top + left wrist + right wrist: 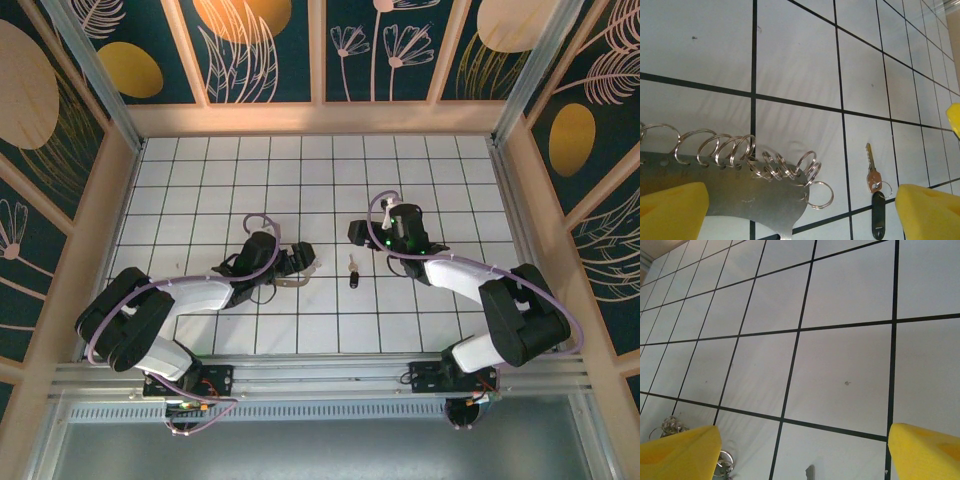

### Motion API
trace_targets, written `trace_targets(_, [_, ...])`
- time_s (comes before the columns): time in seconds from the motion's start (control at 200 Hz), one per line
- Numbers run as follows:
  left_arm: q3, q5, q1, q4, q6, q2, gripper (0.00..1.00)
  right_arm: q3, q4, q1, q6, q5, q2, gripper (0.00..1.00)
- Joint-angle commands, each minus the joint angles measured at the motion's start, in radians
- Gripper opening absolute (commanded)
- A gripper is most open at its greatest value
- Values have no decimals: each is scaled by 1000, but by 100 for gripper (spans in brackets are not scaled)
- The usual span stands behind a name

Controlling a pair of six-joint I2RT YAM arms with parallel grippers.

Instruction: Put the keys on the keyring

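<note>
Plainly, I am hovering my left pincer point(303, 262) with its fingers spread wide over the keyring point(771, 167), which is lying on the tiles between them, clamped by nothing. Moving rightward, the keys point(353, 273) are lying just beside it, their long axis running far to near with the black head pointing toward the near edge. Further right, my right pincer point(358, 237) is hanging just beyond them, fingers likewise apart and empty, and I am judging it the slightly nearer arm for the pick.
</note>
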Motion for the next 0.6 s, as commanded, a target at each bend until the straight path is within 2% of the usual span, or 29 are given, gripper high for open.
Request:
trace_targets(0.0, [-14, 7, -7, -11, 5, 22, 96, 15, 34, 11, 18, -27, 6, 87])
trace_targets(0.29, [23, -11, -6, -25, 43, 73, 97, -4, 56, 18, 10, -92, -12, 87])
trace_targets(0.596, [102, -66, -6, -57, 124, 139, 97, -40, 102, 62, -16, -142, 0, 82])
